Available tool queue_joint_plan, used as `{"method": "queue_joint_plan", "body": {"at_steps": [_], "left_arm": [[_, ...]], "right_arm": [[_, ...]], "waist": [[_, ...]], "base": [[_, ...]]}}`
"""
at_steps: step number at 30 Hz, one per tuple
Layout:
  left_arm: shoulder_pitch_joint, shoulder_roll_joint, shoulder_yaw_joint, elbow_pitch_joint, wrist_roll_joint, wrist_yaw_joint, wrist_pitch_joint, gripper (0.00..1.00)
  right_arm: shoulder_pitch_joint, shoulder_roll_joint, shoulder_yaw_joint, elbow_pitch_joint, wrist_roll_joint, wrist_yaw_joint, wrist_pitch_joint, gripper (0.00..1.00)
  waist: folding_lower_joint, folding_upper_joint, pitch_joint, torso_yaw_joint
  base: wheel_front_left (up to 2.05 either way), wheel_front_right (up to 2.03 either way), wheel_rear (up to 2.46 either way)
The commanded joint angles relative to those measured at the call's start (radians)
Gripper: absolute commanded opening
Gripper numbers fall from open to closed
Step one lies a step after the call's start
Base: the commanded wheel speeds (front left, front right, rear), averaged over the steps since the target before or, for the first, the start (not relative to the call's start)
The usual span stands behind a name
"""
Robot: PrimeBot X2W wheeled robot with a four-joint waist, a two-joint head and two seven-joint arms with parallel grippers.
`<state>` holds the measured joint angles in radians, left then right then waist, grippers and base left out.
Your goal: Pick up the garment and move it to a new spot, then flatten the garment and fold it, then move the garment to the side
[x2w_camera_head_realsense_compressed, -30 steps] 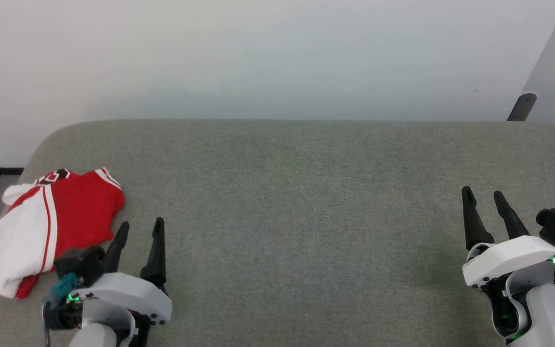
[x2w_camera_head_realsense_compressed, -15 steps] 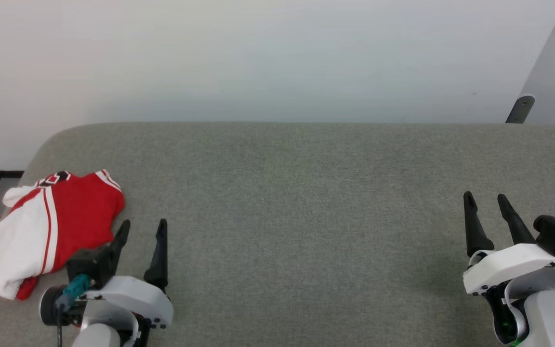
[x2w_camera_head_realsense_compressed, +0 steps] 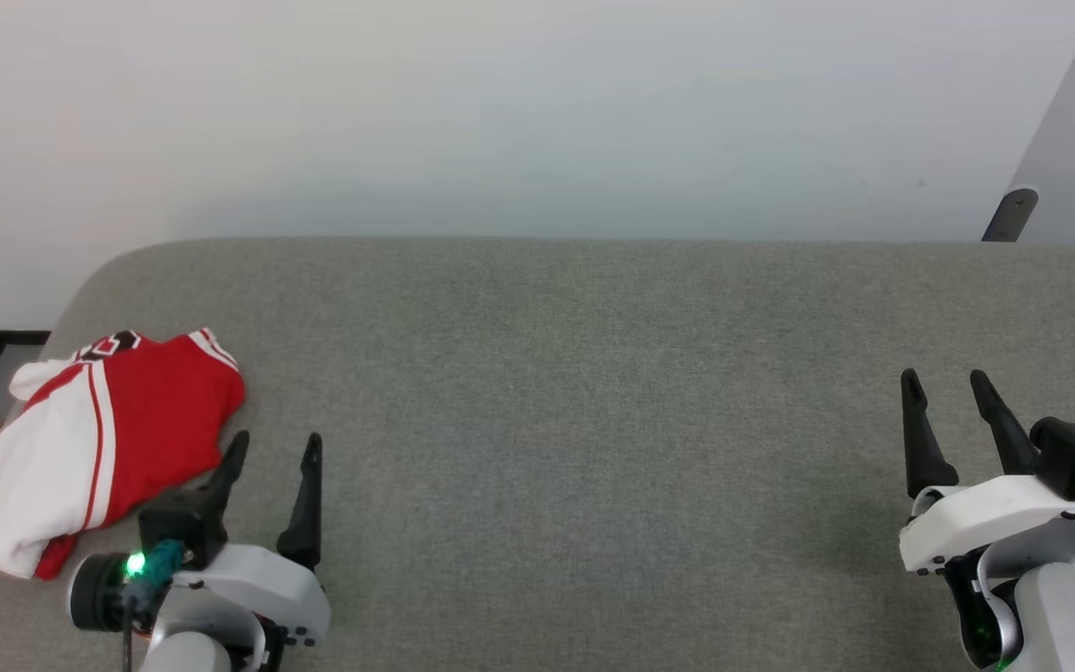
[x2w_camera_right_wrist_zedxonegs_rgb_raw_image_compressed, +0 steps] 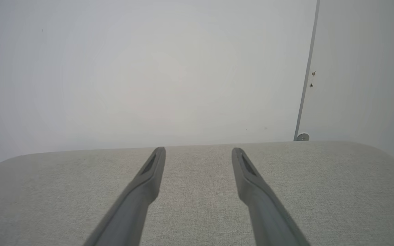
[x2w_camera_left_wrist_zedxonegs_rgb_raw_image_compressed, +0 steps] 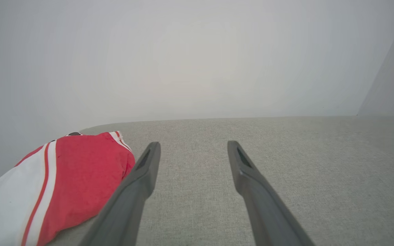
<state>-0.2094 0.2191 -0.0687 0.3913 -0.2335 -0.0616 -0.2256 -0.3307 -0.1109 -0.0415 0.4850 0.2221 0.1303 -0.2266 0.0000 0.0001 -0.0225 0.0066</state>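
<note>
Nearest you: left gripper [x2w_camera_head_realsense_compressed: 277, 437], two dark fingers spread, empty, its wrist slightly rolled since a moment ago. Right gripper [x2w_camera_head_realsense_compressed: 943, 375]: spread, empty. Beyond: red-and-white striped sports jersey [x2w_camera_head_realsense_compressed: 118, 439], bundled, unmoved at the grey upholstered surface's [x2w_camera_head_realsense_compressed: 547, 420] left edge; likely already set aside.

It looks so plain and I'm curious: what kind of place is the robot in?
Probably an indoor practice room or lab: a bare white wall, a big grey fabric-covered surface, and a red-and-white jersey lying near its left end.
</note>
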Motion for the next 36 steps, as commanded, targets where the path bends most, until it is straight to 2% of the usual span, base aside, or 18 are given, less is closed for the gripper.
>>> {"method": "queue_joint_plan", "body": {"at_steps": [1, 19, 32, 36], "left_arm": [[-0.005, 0.004, 0.004, 0.000, 0.017, -0.002, -0.009, 1.00], [-0.004, -0.018, 0.050, 0.038, 0.107, -0.035, -0.042, 1.00], [-0.012, -0.036, 0.075, 0.059, 0.080, -0.053, -0.039, 1.00], [-0.018, -0.046, 0.088, 0.079, 0.041, -0.062, -0.039, 1.00]], "right_arm": [[0.006, -0.001, -0.003, -0.003, -0.021, 0.001, -0.008, 1.00], [-0.024, -0.013, -0.018, 0.021, -0.088, 0.001, -0.041, 1.00], [-0.026, -0.014, -0.015, 0.021, -0.065, 0.001, -0.040, 1.00], [-0.021, -0.008, -0.013, 0.024, -0.055, 0.001, -0.040, 1.00]], "waist": [[0.0000, -0.0001, -0.001, 0.000], [0.0000, -0.0001, -0.002, 0.005], [0.0000, -0.0001, 0.002, 0.010], [0.0000, -0.0001, 0.001, 0.009]], "base": [[0.00, 0.00, 0.00], [0.00, 0.00, 0.00], [0.00, 0.00, 0.00], [0.00, 0.00, 0.00]]}}
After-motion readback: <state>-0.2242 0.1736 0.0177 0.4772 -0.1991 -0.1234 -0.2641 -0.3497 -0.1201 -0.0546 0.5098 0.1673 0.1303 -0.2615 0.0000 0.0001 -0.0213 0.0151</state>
